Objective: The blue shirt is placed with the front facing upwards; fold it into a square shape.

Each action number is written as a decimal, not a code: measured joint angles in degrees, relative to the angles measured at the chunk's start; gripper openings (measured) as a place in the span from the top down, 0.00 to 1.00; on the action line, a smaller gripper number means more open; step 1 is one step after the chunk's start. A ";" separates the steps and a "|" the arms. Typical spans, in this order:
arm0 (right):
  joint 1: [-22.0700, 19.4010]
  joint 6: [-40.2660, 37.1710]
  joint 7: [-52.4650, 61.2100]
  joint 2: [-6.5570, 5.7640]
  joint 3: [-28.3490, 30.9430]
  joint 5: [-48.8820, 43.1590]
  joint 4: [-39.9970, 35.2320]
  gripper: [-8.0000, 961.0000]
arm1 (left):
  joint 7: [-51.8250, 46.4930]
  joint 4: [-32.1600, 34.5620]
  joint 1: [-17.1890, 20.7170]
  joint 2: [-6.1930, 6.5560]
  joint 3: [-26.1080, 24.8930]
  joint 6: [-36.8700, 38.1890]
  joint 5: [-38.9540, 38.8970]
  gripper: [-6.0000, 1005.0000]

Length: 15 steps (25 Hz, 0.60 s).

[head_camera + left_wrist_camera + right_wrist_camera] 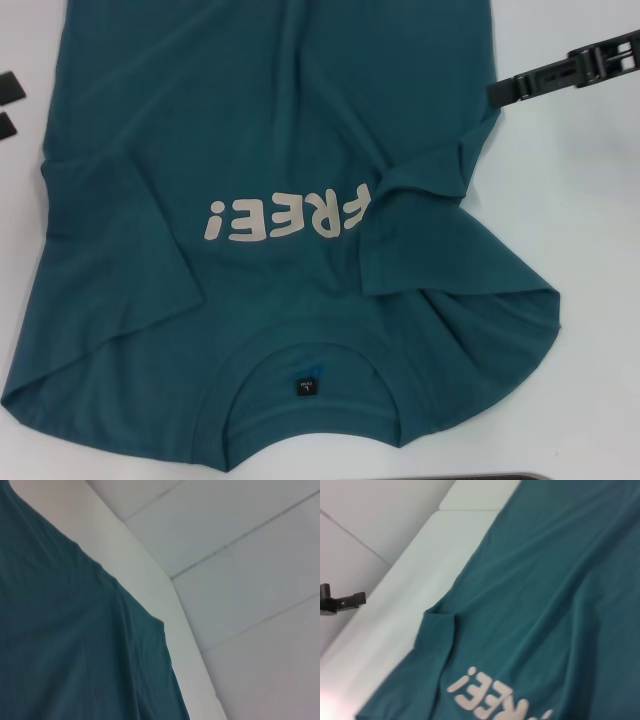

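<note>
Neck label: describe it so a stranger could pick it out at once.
On the white table lies the blue shirt, collar nearest the robot. Inside that round collar sits the neck label, a small black square, the only dark patch on the cloth.

A plain white counter [590,200] under even light; beyond its edge, a pale tiled floor [260,555] with thin seams.
</note>
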 joint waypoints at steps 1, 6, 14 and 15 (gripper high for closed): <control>-0.08 -0.40 -0.60 -0.03 -0.02 -0.59 -1.57 0.20 | -0.18 0.00 0.00 0.03 0.49 0.36 0.06 0.10; 1.54 -1.50 -3.31 0.29 -0.60 -7.79 -4.40 0.16 | -0.71 0.15 0.21 0.05 0.68 1.34 0.20 0.10; 7.12 2.49 11.53 2.54 -3.95 -20.27 1.98 0.16 | -0.94 0.16 0.53 -0.02 0.48 1.10 -0.10 0.10; 7.24 2.69 12.83 2.76 -3.81 -19.88 2.29 0.16 | -0.95 0.16 0.48 -0.07 0.49 0.99 -0.10 0.10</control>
